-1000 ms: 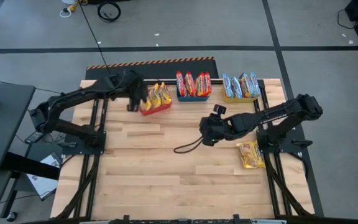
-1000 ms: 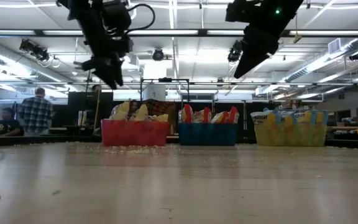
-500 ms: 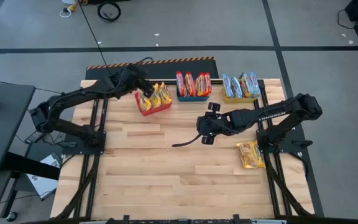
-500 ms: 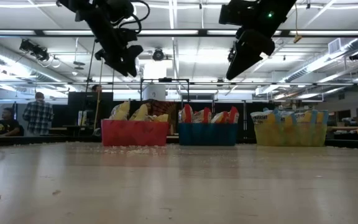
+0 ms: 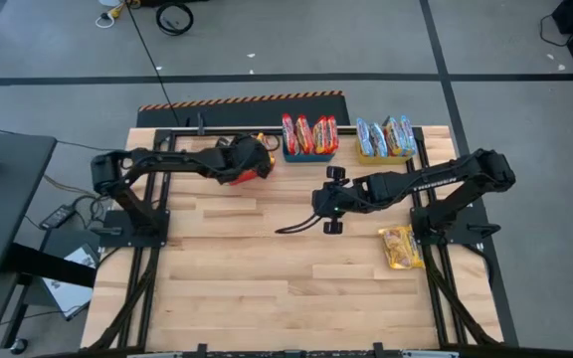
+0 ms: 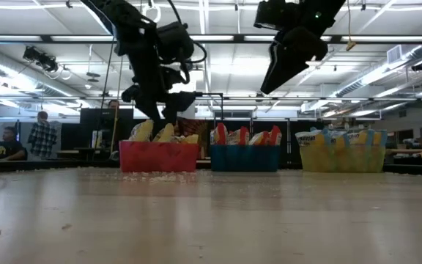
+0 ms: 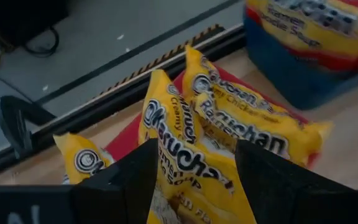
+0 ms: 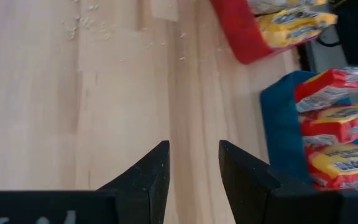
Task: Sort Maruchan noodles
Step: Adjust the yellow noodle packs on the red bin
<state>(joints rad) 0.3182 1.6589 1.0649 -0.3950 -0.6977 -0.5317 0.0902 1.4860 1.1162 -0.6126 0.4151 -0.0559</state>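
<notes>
Maruchan noodles (image 5: 304,133) are nearly all sitting sorted by colour in three bins, the left end effector (image 7: 194,186) hovering open-fingered over yellow packets (image 7: 229,134) directly beneath it, while the empty, parted right end effector (image 8: 193,171) is hanging well apart from one loose packet (image 5: 400,247).

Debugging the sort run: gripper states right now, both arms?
Left gripper: open, over the yellow packets in the red bin, holding nothing.
Right gripper: open, empty, above bare table.
</notes>
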